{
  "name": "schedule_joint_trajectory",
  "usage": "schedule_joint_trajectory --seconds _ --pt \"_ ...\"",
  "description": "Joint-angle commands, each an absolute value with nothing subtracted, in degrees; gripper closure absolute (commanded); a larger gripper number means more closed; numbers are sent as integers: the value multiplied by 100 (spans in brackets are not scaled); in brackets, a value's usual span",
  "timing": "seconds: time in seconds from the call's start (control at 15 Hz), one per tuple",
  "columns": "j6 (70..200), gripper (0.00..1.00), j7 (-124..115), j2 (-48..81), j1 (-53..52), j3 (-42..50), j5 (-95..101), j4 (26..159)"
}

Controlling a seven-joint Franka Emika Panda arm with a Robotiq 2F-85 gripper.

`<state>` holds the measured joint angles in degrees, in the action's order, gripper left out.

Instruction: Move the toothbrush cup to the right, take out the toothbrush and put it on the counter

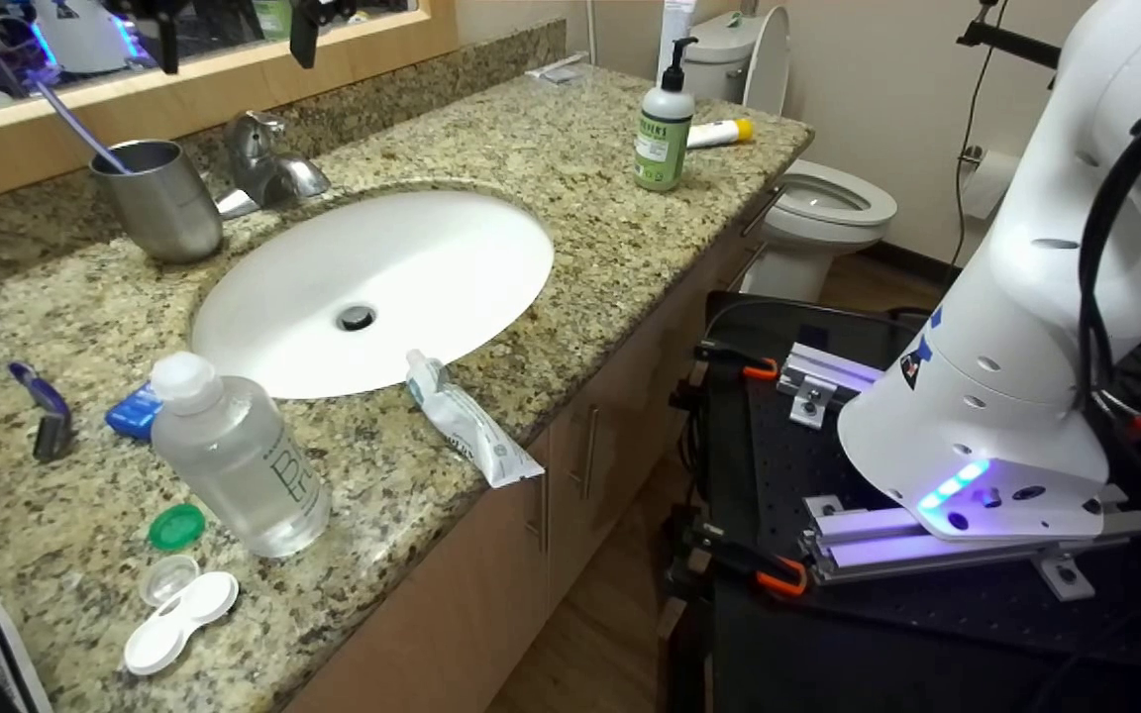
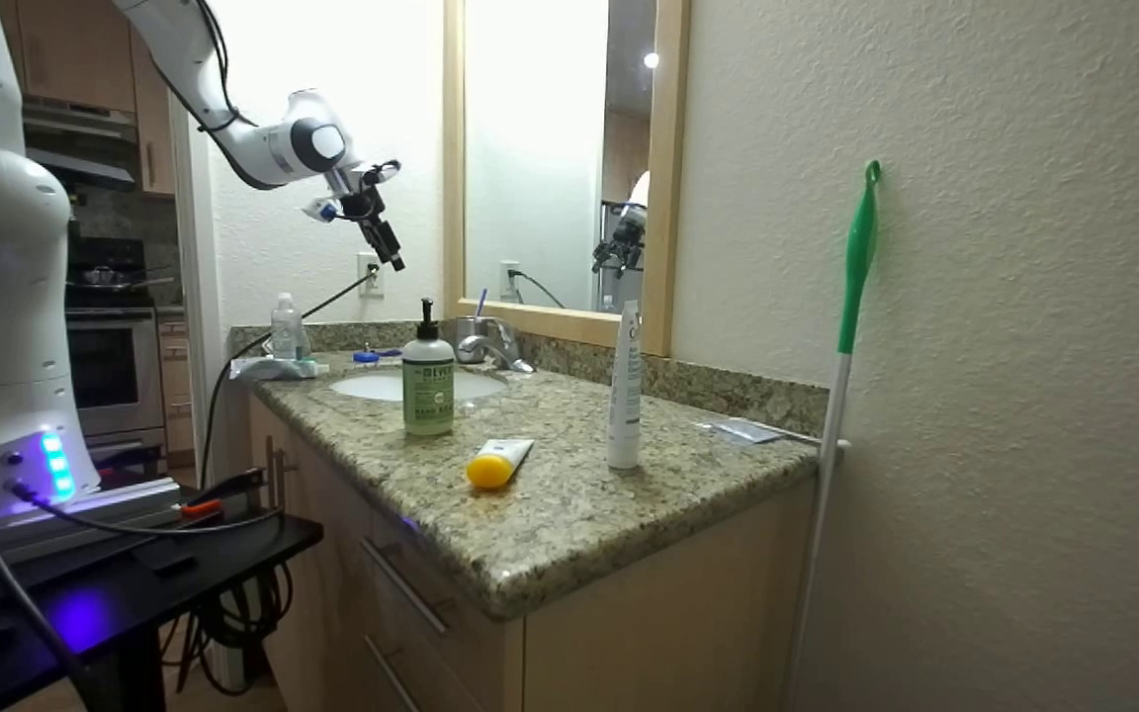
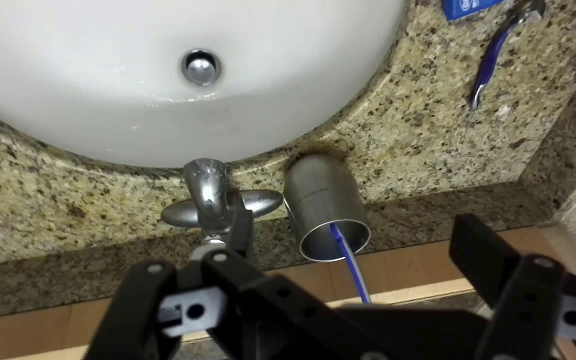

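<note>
The toothbrush cup [image 1: 164,208] is a grey metal cylinder standing upright on the granite counter [image 1: 590,168], beside the faucet handle. It also shows in the wrist view [image 3: 323,195], and partly behind the faucet in an exterior view [image 2: 469,341]. The toothbrush [image 3: 353,265], blue and whitish, leans in the cup with its upper part sticking out; it also shows in an exterior view [image 1: 80,129]. My gripper [image 3: 355,230] is open and empty, fingers wide apart. It hangs above the cup and faucet, touching neither, and shows in both exterior views [image 1: 236,50] [image 2: 392,259].
The faucet [image 1: 268,173] stands close beside the cup, behind the white sink [image 1: 452,238]. The mirror frame [image 1: 333,69] runs behind. A clear bottle [image 1: 254,475], toothpaste tube [image 1: 466,421], razor [image 1: 41,406] and green soap bottle [image 1: 665,139] are on the counter.
</note>
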<state>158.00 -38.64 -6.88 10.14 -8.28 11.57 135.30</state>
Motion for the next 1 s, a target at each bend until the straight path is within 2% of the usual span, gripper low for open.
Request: schedule_joint_trajectory --seconds 0.0,0.27,0.47,0.53,0.67,0.93 --pt "15115 0 -4434 -1 905 -546 825 12484" --pt "14790 0 -5702 829 734 -141 1037 11384" --pt "14589 0 -6584 1320 403 206 928 11068" --pt "14856 0 -6085 965 415 266 906 11402" --pt "14816 0 -6385 1269 288 359 883 11239" --pt "13947 0 -6546 1728 423 368 -295 10350"
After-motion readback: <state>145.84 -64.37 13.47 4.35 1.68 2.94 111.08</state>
